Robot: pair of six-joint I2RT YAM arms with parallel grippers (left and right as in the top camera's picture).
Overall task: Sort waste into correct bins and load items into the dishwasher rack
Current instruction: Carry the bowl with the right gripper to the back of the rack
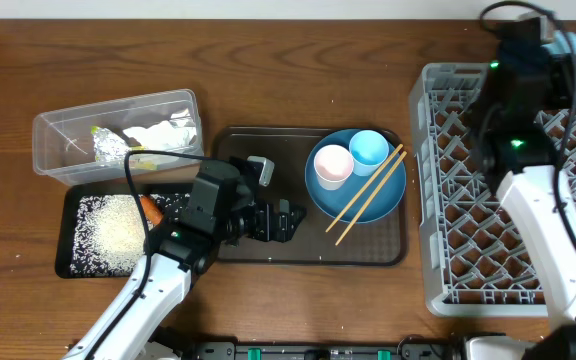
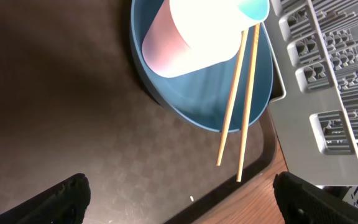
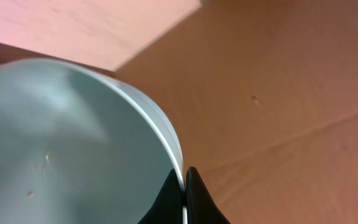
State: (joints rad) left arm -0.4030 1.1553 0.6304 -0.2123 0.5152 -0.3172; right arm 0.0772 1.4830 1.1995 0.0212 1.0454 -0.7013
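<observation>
On the brown serving tray, the blue plate (image 1: 356,190) carries the pink cup (image 1: 332,165), the light blue cup (image 1: 369,148) and the wooden chopsticks (image 1: 368,195). My left gripper (image 1: 290,221) hovers over the tray just left of the plate, open and empty (image 2: 182,205); the plate (image 2: 197,93) and chopsticks (image 2: 241,106) lie ahead of it. My right gripper (image 3: 184,186) is shut on the rim of the pale bowl (image 3: 73,143), held above the far corner of the grey rack (image 1: 488,250). Tissue (image 1: 163,133) and foil (image 1: 111,148) lie in the clear tub (image 1: 58,130). Rice (image 1: 108,232) and the carrot (image 1: 151,209) lie in the black tray (image 1: 73,262).
The dark brown serving tray (image 1: 388,255) lies between the bins and the rack, its raised rim (image 2: 263,168) close to the rack's side wall (image 2: 316,143). One stray rice grain (image 2: 191,199) sits on the tray. Bare wooden table surrounds everything.
</observation>
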